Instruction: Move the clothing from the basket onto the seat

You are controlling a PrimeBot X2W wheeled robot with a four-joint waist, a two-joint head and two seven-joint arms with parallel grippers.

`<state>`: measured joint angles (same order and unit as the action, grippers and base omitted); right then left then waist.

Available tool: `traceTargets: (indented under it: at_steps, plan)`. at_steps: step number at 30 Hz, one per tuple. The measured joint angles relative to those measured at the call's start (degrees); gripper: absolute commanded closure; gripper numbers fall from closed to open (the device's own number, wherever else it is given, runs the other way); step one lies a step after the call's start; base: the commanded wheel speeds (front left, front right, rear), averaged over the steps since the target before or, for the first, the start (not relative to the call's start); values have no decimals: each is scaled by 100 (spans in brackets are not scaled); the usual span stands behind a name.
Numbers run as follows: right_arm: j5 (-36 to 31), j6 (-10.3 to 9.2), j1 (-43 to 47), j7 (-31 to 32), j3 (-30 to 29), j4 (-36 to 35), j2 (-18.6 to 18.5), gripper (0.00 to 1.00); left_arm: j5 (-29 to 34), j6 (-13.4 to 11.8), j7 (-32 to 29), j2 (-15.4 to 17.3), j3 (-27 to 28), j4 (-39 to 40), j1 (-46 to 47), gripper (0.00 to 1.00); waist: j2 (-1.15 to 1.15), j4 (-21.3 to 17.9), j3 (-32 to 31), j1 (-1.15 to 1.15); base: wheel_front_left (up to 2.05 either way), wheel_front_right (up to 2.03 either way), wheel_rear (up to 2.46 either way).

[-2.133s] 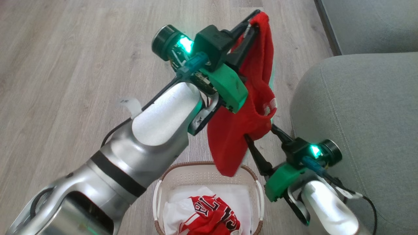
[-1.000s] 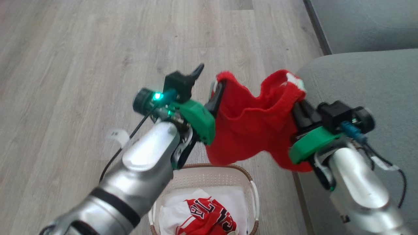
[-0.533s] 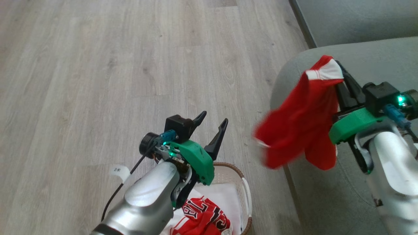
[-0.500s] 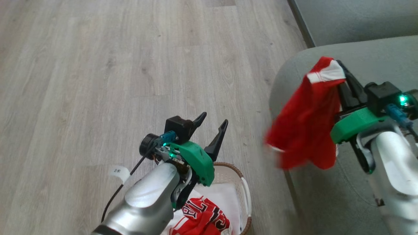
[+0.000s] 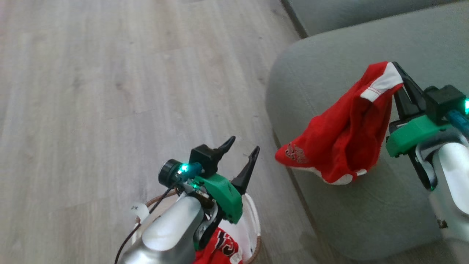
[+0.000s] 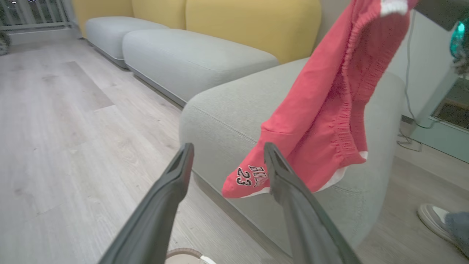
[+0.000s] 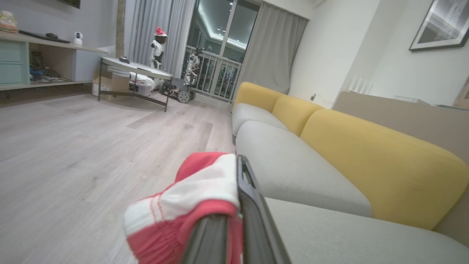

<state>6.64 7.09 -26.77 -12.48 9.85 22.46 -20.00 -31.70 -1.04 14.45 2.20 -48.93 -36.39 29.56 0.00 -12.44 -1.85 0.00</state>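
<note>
Sitting nearest the robot, at the bottom edge of the head view, the basket [image 5: 253,220] is resting on the wooden floor [image 5: 91,91] and holding a crumpled red piece of clothing [image 5: 220,251] with black-and-white lettering. Over the basket in that view, the left end effector [image 5: 244,143] is hovering released, its two dark fingers standing wide apart with nothing between them. Beyond those fingers and to their right, a red garment [image 5: 348,135] with white trim is hanging in the air. In the left wrist view its printed leg, bearing the number 23, is dangling just behind the right-hand finger. The right end effector [image 5: 396,69] is clenching the garment's white-banded edge at the top, so the cloth is draping downward and leftward from it. Behind and beneath the garment, the seat [image 5: 329,66] is presenting its rounded corner toward the basket. Whether the hem is touching the cushion cannot be told. Farther off, yellow backrests [image 7: 366,157] are rising behind the row of grey cushions.
</note>
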Motion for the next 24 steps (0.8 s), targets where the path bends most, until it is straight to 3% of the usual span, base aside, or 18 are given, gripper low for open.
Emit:
traceTargets:
  at_steps: [11,16,24]
  plan:
    - [260,0,-751,378,676,-189,-201,100,368,10,0,1,166,125,-125,0,0,-707,455,0,0,0,0]
    - [471,0,-1503,465,977,82,-325,100,539,53,0,2,216,191,-18,0,0,-790,816,0,0,0,0]
    - [751,0,-3006,520,954,854,-541,100,856,59,0,11,441,282,380,0,0,-706,1452,0,0,0,0]
